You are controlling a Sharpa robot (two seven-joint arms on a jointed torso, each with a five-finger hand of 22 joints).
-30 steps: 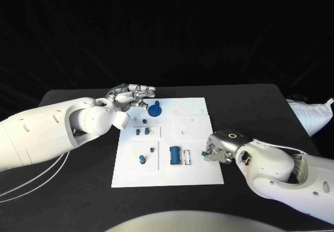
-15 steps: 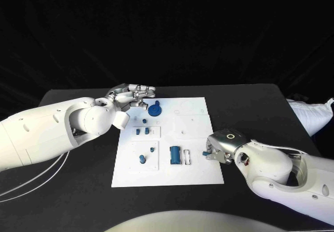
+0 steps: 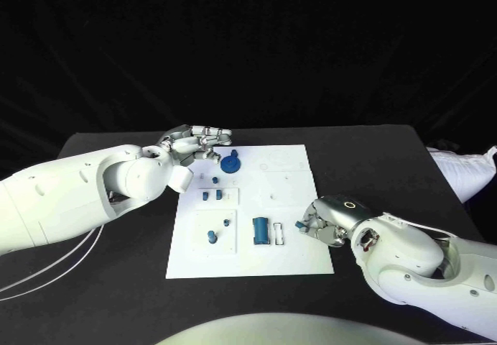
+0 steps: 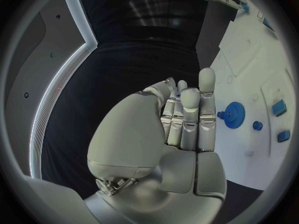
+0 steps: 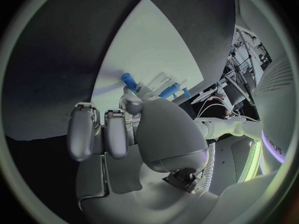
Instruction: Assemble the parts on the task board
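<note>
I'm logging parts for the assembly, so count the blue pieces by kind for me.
Blue gear: 1
Blue rectangular block: 1
Small blue pieces lying on the task board: 6
Small blue piece at the right hand's fingertips: 1
Total: 9

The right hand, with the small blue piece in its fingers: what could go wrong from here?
The right hand pinches the small blue part only at its fingertips, above the task board; it may slip or tilt and fall. The blue block lies close beside it and could be knocked as the hand lowers.
</note>
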